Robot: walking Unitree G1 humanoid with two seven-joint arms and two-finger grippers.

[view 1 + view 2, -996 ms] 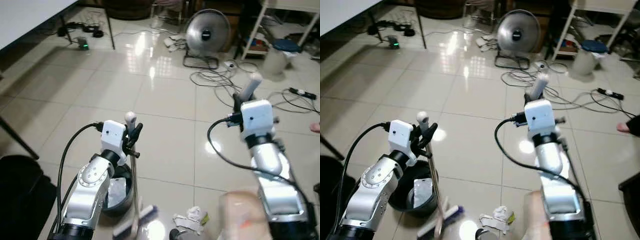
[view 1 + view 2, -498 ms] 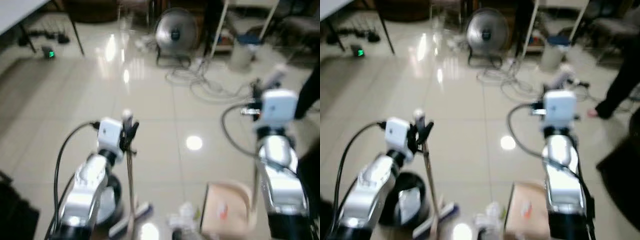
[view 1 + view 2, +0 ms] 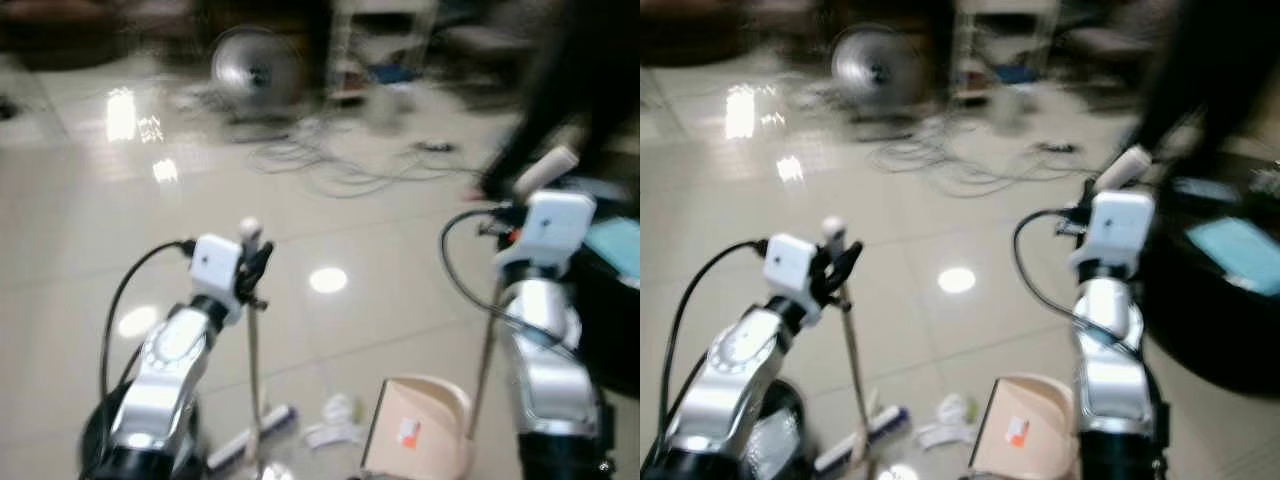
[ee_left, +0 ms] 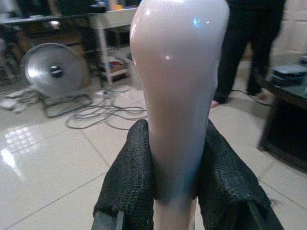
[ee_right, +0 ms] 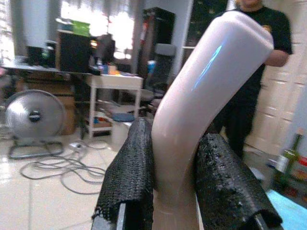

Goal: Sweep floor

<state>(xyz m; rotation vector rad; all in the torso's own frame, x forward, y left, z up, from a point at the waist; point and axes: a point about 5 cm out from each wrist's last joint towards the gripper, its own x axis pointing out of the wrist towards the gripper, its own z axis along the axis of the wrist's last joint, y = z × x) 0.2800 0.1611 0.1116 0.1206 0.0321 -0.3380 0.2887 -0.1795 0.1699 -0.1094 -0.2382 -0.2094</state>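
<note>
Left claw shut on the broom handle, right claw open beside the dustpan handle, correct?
Not quite. The right claw is shut on the dustpan handle, as the right wrist view shows. The left claw is shut on the broom handle.

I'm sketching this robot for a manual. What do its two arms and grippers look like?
Both arms are shiny silver metal in rounded segments. A boxy white module sits at each wrist, with a thick black cable looping out from it and back along the arm. The left gripper and right gripper each have two long black fingers with a rough, knit-like texture. No markings can be made out.
</note>
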